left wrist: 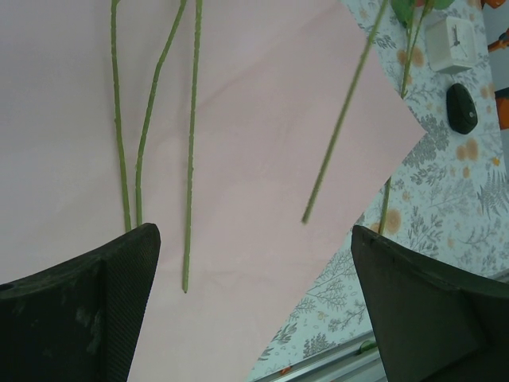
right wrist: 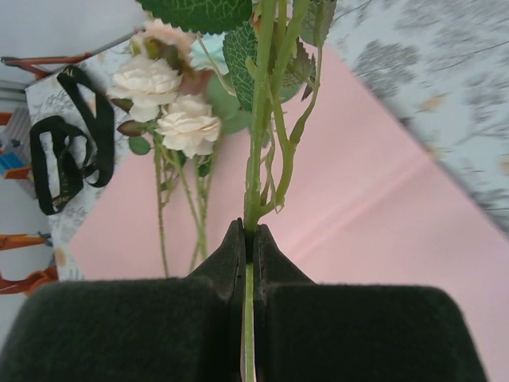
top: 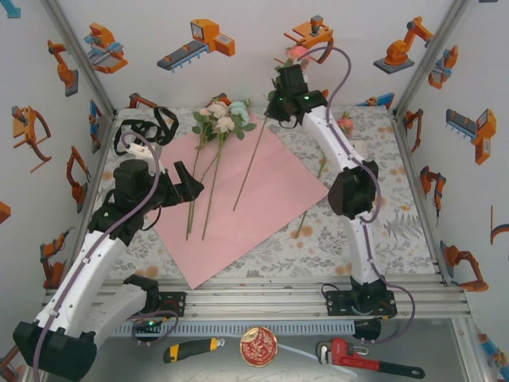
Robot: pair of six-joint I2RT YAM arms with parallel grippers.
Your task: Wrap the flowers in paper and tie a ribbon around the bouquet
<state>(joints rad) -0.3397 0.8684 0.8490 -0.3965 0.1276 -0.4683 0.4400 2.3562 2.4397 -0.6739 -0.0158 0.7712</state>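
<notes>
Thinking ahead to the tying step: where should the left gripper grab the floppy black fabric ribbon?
Probably a single strand of the black fabric ribbon at a loop's outer edge, from above with the open left gripper: it lies heaped in loops in the far-left corner, strands overlapping elsewhere.

- The table (top: 398, 231) is covered with a floral-print cloth.
- The paper (top: 270, 191) lies flat across its middle, pink side up.
- The ribbon (top: 147, 127) lies looped at the far left corner.
- A lone pink flower (top: 344, 123) lies on the cloth at the far right.

Your right gripper (right wrist: 246, 235) is pinched on one green stem (right wrist: 260, 143), white flowers (right wrist: 187, 126) on the pink paper (right wrist: 382, 207) behind, black ribbon (right wrist: 99, 135) past them.
</notes>
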